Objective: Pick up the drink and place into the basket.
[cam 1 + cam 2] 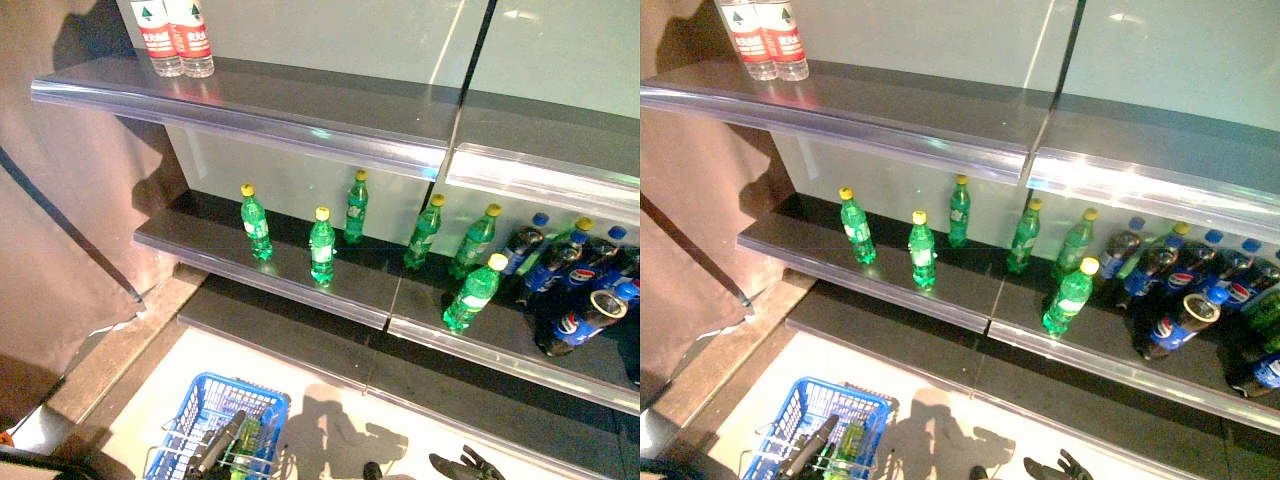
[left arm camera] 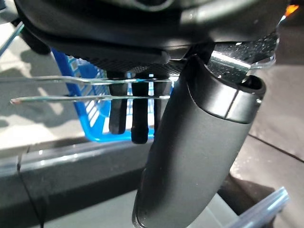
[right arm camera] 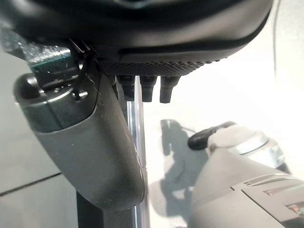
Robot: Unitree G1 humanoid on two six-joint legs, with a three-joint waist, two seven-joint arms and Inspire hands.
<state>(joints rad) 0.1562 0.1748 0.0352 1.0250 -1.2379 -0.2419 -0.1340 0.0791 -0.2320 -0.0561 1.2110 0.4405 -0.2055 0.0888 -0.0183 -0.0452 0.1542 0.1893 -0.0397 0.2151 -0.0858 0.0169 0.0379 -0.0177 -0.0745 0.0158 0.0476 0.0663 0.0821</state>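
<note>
Several green drink bottles with yellow caps stand on the middle shelf (image 1: 300, 275); one (image 1: 476, 292) stands nearest the shelf's front edge. From my left hand at lower left hangs a blue basket (image 1: 205, 400) with one green bottle (image 1: 246, 437) lying in it. In the left wrist view my left hand (image 2: 133, 118) hooks its curled fingers over the basket's wire handles (image 2: 61, 90). My right hand (image 1: 465, 466) hangs low near the floor, far below the shelf, with its fingers (image 3: 142, 88) straight and nothing in it.
Dark cola bottles with blue caps (image 1: 580, 320) crowd the right end of the middle shelf. Two clear water bottles with red labels (image 1: 172, 35) stand on the top shelf (image 1: 300, 110). A brown curtain (image 1: 60, 230) hangs at the left.
</note>
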